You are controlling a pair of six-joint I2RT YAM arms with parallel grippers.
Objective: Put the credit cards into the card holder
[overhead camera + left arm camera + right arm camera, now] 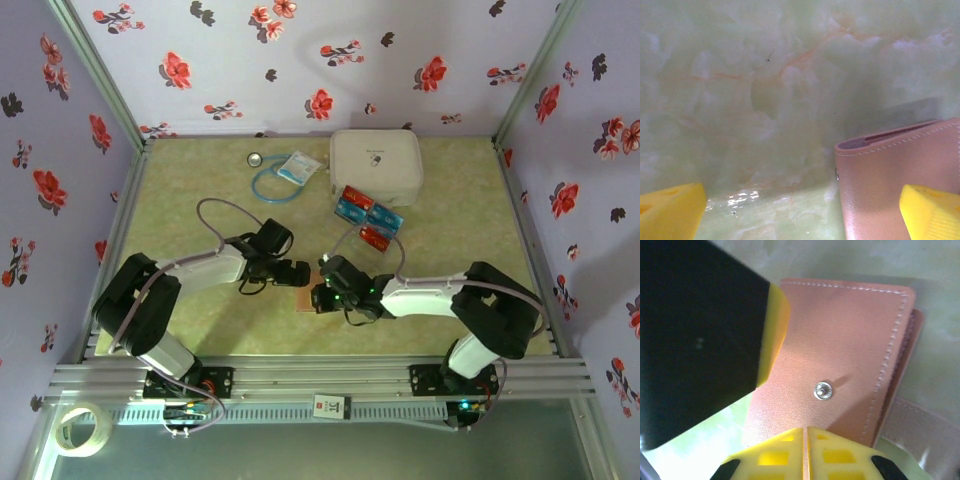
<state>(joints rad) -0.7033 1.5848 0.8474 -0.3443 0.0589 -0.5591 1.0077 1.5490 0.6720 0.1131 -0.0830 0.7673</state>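
1. Green marbled tabletop sits inside flowered walls. From the top camera most of the card holder is buried under the two arms' heads, and I see just a sliver of brown between them.
2. On the left wrist camera the holder is cut off by the right and bottom edges. I get one stitched corner and a dark slot along its top edge.
3. On the right wrist camera a blurred black body with a yellow edge covers the holder's left part, and I cannot say for sure what it is. The closed cover shows a metal snap stud. A paler stitched flap pokes out at lower right, out of focus.
4. Fingers of the left gripper are spread wide, with bare table between them. The fingertip at the right of that view overlaps the holder's cover. I cannot tell whether it touches.
5. Pads of the right gripper are pressed together with a hairline seam between them. They sit over the holder's cover, just below the stud, and I see no leather pinched between them.
6. Red and blue credit cards lie clustered well beyond the holder and both grippers, just in front of the white zip case. Their print is too small to read.
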